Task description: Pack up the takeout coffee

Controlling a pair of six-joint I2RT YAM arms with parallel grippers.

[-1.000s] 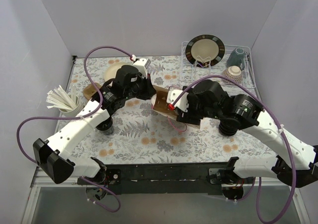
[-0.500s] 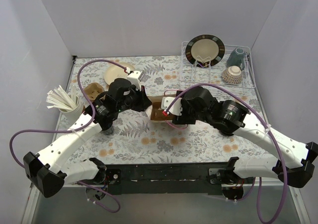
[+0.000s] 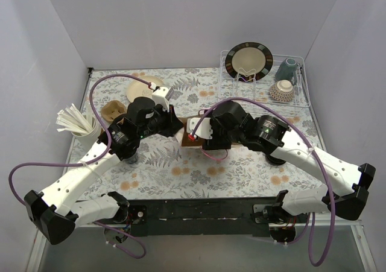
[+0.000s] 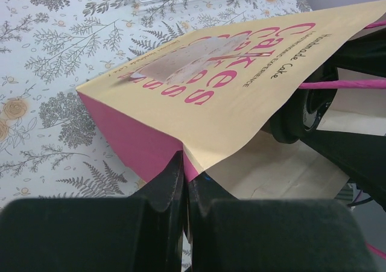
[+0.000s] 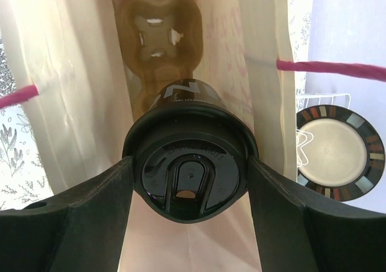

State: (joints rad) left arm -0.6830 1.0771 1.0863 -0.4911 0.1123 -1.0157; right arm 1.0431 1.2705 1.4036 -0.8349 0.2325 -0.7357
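The paper bag [image 4: 241, 85] is cream with pink "Cake" print, a pink side and pink string handles. It stands upright mid-table and shows as a brown opening in the top view [image 3: 190, 134]. My left gripper [image 4: 184, 168] is shut on the bag's mouth edge, holding it open; in the top view it [image 3: 175, 126] is at the bag's left. My right gripper [image 5: 190, 184] is shut on the takeout coffee [image 5: 188, 163], a black cup with a black lid, inside the bag's mouth. A brown pulp carrier [image 5: 155, 31] sits at the bag's bottom.
A wire dish rack [image 3: 265, 82] at the back right holds a striped plate [image 3: 248, 60], a teal cup [image 3: 288, 69] and a bowl [image 3: 282, 90]. At the left stand a white cup of sticks [image 3: 81, 126], a brown carrier [image 3: 113, 110] and a cream plate [image 3: 140, 90].
Both arms have shifted a little with the bag between them. My right gripper with the coffee has moved further into the bag's mouth. The left gripper still holds the edge.
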